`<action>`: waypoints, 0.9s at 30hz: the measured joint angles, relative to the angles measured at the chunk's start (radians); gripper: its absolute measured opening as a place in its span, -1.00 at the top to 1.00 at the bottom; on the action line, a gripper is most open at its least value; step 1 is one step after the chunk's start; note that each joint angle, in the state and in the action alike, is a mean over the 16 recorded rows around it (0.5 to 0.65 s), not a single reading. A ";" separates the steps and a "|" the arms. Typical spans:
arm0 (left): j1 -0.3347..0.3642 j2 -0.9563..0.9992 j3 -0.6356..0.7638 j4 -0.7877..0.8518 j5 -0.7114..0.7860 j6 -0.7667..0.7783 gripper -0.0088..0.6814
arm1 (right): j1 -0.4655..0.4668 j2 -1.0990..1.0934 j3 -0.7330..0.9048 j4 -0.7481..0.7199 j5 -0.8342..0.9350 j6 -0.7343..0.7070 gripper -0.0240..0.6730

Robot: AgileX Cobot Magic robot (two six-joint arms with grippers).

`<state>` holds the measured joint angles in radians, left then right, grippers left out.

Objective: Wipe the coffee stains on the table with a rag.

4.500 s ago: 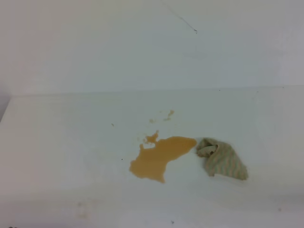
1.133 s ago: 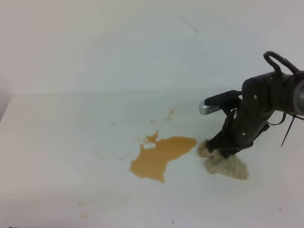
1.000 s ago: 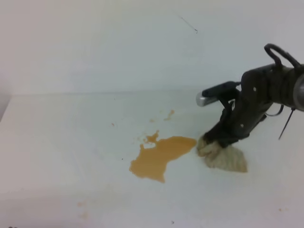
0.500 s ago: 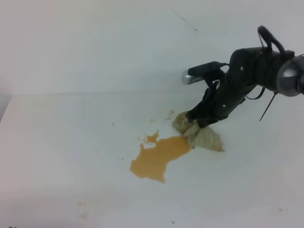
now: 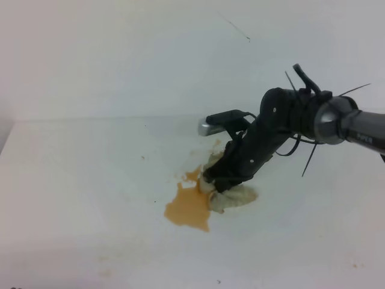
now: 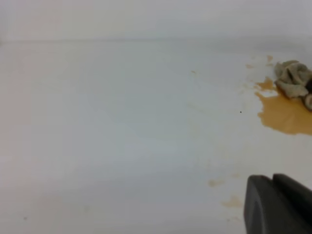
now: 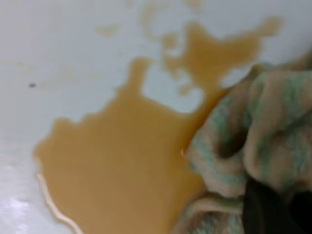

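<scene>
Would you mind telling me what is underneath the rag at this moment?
The rag, shut in the right gripper, lies over the right part of the coffee stains on the table. How much liquid remains beneath it is hidden.

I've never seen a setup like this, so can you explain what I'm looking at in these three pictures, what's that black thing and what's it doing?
The black thing is a robot arm ending in a two-fingered clamp, the right gripper. One picture looks down on a white table from above. The other two come from small cameras mounted on each arm's wrist. On the table lies an orange-brown coffee puddle. The right gripper is shut on a striped rag, which lies against the puddle's edge; its own camera shows that close up. The other arm is off to the side: only a dark corner of the left gripper shows, so I cannot tell whether it is open.
</scene>
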<state>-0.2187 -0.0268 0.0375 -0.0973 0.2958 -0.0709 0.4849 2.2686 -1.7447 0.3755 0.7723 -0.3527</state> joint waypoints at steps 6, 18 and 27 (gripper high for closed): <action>0.000 0.000 0.000 0.000 0.000 0.000 0.97 | 0.048 0.003 0.000 0.027 -0.020 -0.004 0.94; 0.000 0.000 0.000 0.000 0.000 0.000 0.97 | 0.080 -0.005 -0.070 0.035 -0.004 0.004 0.94; 0.000 0.000 0.000 0.000 0.000 0.000 0.97 | 0.086 -0.002 -0.214 0.052 0.077 0.014 0.94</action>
<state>-0.2187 -0.0268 0.0375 -0.0973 0.2958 -0.0709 0.5712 2.2668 -1.9592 0.4272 0.8494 -0.3384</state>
